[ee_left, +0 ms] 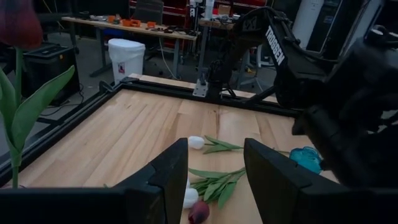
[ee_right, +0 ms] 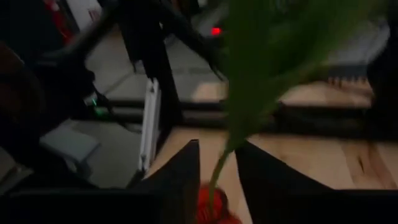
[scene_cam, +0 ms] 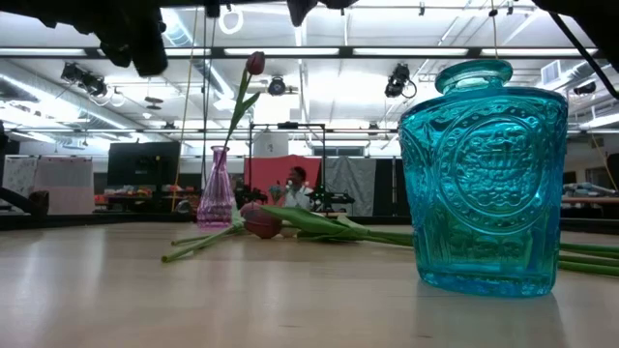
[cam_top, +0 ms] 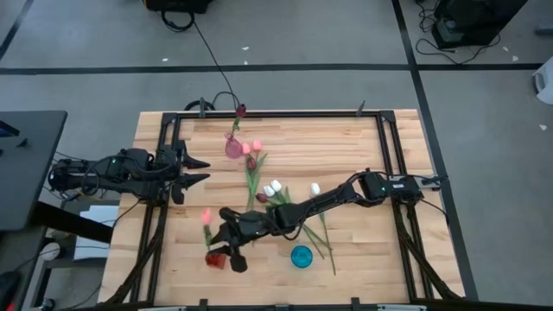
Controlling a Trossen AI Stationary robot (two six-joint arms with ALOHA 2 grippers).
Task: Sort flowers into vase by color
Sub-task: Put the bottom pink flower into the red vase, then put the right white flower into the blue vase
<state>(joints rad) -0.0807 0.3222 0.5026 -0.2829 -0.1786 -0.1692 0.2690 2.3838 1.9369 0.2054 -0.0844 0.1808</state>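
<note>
Three vases stand on the surface (cam_top: 363, 259): pink vase (cam_top: 233, 145) holding one maroon tulip (cam_top: 241, 110), red vase (cam_top: 216, 257) holding a pink tulip (cam_top: 206, 215), and empty blue vase (cam_top: 301, 256). About seven tulips (cam_top: 275, 187) lie loose between. Right gripper (ee_right: 216, 163) stands parted around the pink tulip's stem; left gripper (cam_top: 204, 170) hovers spread.

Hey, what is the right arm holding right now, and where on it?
Nothing; a pink tulip's thin green stem runs between the right gripper jaws above a small red vase. The jaws are not clamped.
</note>
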